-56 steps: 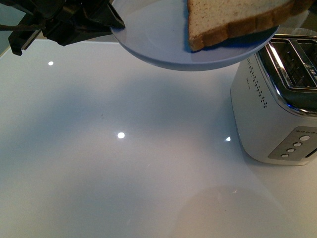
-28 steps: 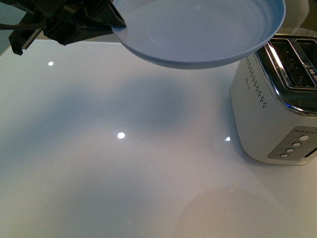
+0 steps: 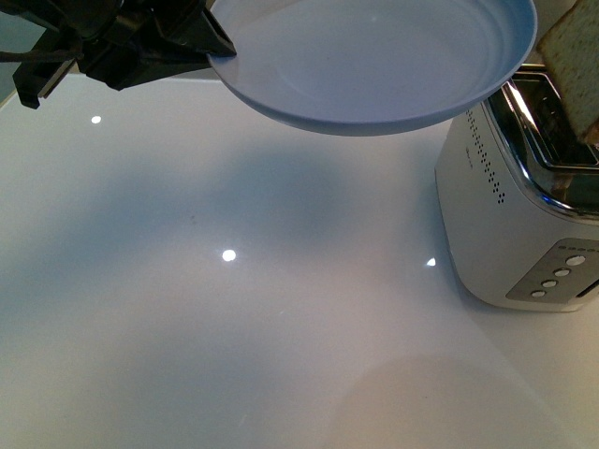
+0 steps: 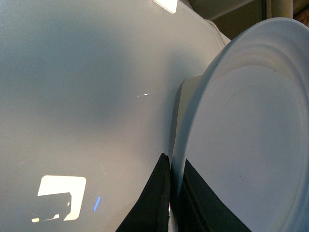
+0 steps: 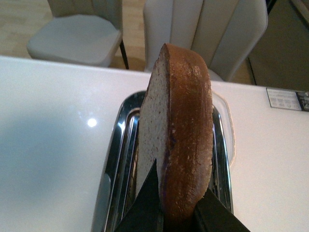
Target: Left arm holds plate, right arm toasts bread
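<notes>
Clamps plate (image 3: 374, 65) rim in left gripper (image 3: 223, 51) above far edge of counter (image 3: 234, 327); pinches bread (image 5: 186, 135) (upright) in right gripper (image 5: 177, 212) over toaster (image 3: 496, 206).

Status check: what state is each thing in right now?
plate: empty, held above the table by its rim.
bread: upright over the toaster, not yet lowered in.
toaster: standing on the table, no bread loaded.
left gripper: shut on the plate.
right gripper: shut on the bread.
</notes>
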Motion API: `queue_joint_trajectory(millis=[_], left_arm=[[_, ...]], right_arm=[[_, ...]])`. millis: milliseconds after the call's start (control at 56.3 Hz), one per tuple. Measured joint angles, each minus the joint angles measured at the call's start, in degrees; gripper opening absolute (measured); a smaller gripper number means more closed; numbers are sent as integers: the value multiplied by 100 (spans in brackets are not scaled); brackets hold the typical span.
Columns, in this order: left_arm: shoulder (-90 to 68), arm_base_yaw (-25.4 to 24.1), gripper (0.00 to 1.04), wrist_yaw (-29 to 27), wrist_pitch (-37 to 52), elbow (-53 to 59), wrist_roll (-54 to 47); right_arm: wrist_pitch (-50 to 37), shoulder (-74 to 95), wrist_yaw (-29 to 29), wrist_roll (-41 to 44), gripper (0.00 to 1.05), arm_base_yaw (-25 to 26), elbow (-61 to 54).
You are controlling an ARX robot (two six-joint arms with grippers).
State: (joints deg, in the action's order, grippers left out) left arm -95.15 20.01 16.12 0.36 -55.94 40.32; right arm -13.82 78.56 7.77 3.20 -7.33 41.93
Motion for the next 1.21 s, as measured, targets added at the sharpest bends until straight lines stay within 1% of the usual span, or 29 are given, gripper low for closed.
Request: queue_joint_trajectory(millis=[320,604,1048,1065,1154,1207], left_arm=[[24,-17,3,13,0,55,-2],[26,-17,3,31,2,55,-2],[26,-17,3,37,2,55,-7],[26,-17,3,37,2,55,-7],[26,-17,3,42,0,55,-9],[26,-20,3,42,0,55,-13]], right_arm=[[-37,251,44,114,3,-190,-160],[-205,603,-7,-81,3,-149,-122],[33,1058,-66,-87,3,-168,70],[33,1060,-72,-85,4,-168,70],[35,1069,-111,-136,18,-168,66],[35,1067,-166,-214,28,-166,37]])
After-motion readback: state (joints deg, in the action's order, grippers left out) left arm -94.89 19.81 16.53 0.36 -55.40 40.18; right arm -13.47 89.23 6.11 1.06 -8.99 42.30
